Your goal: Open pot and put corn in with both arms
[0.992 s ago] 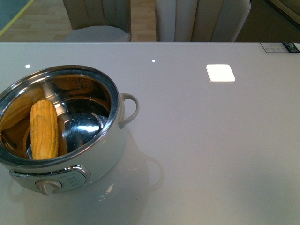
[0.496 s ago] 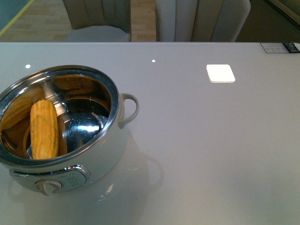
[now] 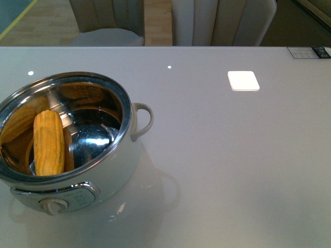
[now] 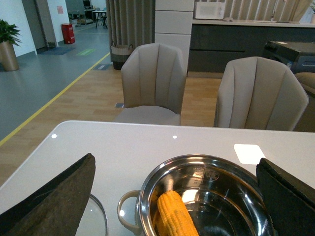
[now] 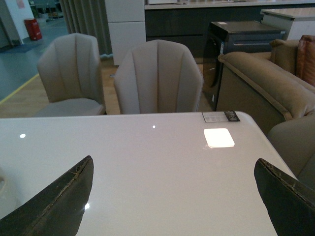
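Left gripper [image 4: 172, 196] wide above corn [image 3: 48, 142] in pot [image 3: 111, 170]

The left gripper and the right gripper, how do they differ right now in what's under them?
The left gripper hangs over the open pot, with the corn lying inside between its fingers; the right gripper hangs over bare table with nothing between its fingers. A glass rim shows beside the left gripper's finger, none by the right gripper. Both are open, holding nothing.
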Tool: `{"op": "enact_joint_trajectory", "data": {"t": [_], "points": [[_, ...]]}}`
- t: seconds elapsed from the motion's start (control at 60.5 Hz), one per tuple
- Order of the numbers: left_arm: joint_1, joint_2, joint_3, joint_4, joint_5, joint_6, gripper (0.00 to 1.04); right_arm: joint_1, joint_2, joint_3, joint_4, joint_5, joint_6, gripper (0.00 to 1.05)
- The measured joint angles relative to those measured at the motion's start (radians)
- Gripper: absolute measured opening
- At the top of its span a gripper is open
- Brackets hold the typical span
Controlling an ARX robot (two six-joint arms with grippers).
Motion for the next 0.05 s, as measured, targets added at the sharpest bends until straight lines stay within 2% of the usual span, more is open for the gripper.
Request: {"op": "enact_joint_trajectory", "data": {"t": [0.05], "points": [[0.0, 0.0, 0.0, 0.0, 0.0, 0.0, 0.98, 0.0, 0.0, 0.0, 0.0, 0.0, 0.0, 0.96]]}}
